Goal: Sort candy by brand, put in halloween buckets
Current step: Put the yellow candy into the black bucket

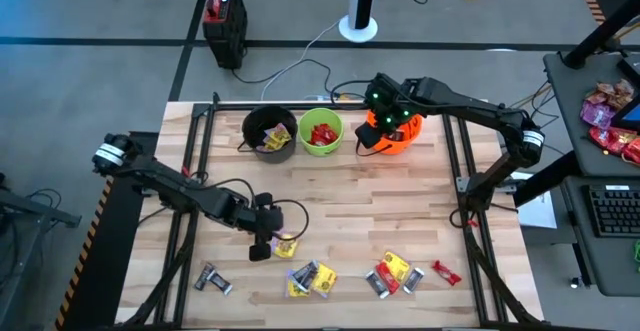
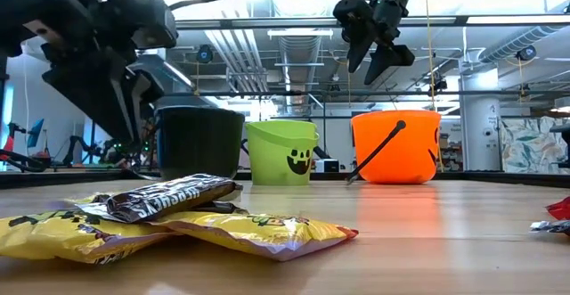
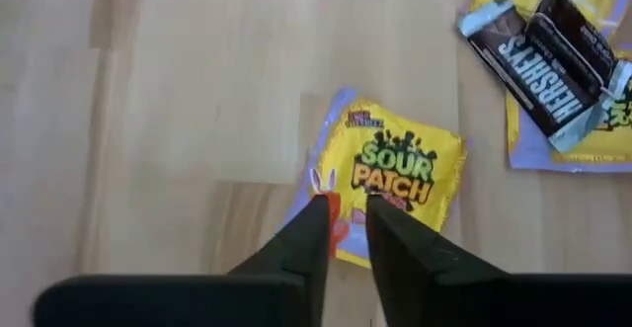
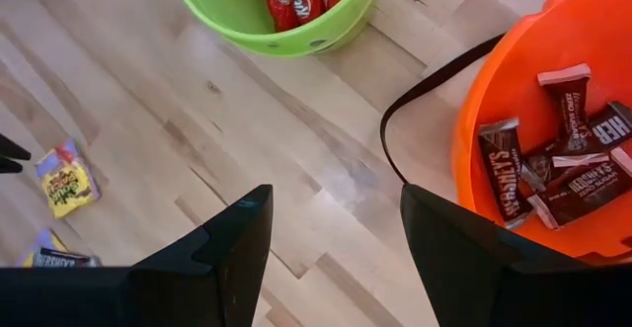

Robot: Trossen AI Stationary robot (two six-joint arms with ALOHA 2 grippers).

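Observation:
My left gripper (image 3: 346, 213) is low over the table's near left part, nearly shut and empty above a yellow Sour Patch packet (image 3: 395, 174) that also shows from above (image 1: 287, 248). My right gripper (image 4: 336, 208) hangs open and holding nothing above the orange bucket (image 1: 395, 136), which holds dark Hershey's bars (image 4: 553, 169). The lime green bucket (image 1: 321, 131) holds red bars, and the black bucket (image 1: 268, 133) holds yellow packets. Loose candy lies along the near edge: silver bars (image 1: 213, 279), a mixed pile (image 1: 310, 279), another pile (image 1: 392, 274) and a red bar (image 1: 445, 271). My left gripper has nothing between its two fingers. They come slanting down from the table's left side. The packet spreads out flat beyond the fingertips, printed face up. It lies on the table.
A Hershey's bar (image 3: 548, 60) on yellow packets lies just beyond the packet below my left gripper. The three buckets stand in a row at the far edge. A black case (image 1: 225, 16) and a white pole base (image 1: 358, 26) stand beyond the table. A side desk holds bags (image 1: 610, 121).

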